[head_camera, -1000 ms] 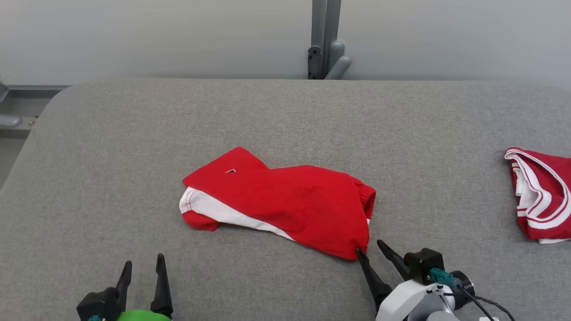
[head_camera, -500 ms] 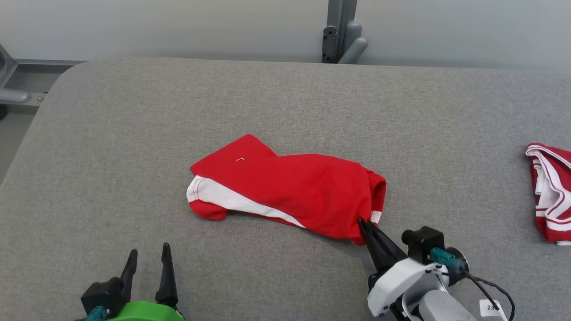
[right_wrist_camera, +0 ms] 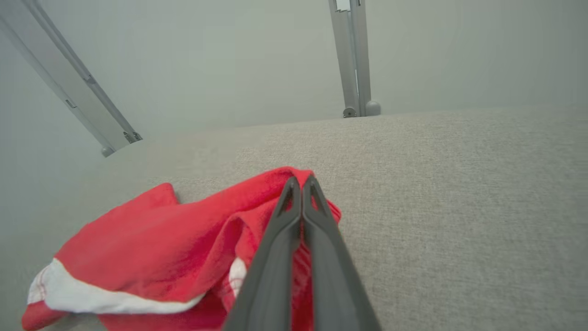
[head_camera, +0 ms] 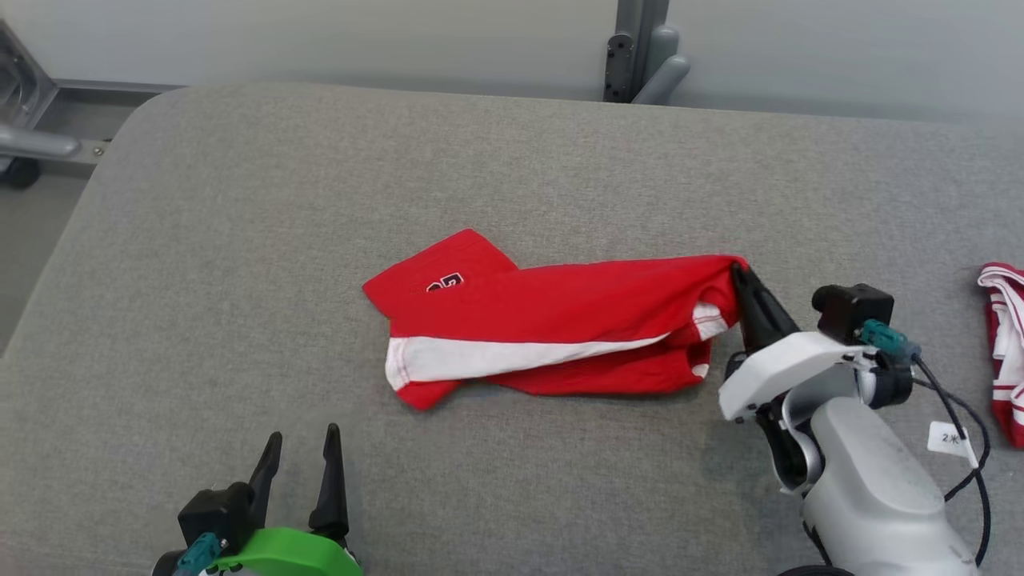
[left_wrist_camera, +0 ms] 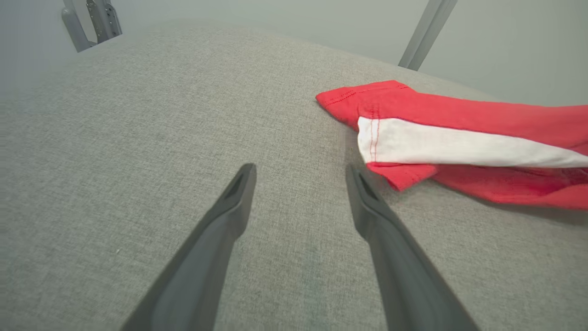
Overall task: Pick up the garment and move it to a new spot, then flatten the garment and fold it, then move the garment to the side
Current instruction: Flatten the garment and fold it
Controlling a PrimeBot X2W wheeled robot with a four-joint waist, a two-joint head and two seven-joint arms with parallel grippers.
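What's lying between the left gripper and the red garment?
Just bare grey tabletop. The head view shows the open left gripper apart from the garment, with plain fabric surface between them.

Our left end effector (head_camera: pixel 302 436) sits low at our left on a green wrist housing (head_camera: pixel 296 556), its two long dark fingers spread wide and pointing forward with nothing between them. Our right end effector (head_camera: pixel 738 272) reaches forward from a pale grey forearm (head_camera: pixel 872 488), tilted toward our left, fingers pressed tight together on an edge of the red and white fabric garment (head_camera: pixel 560 308).
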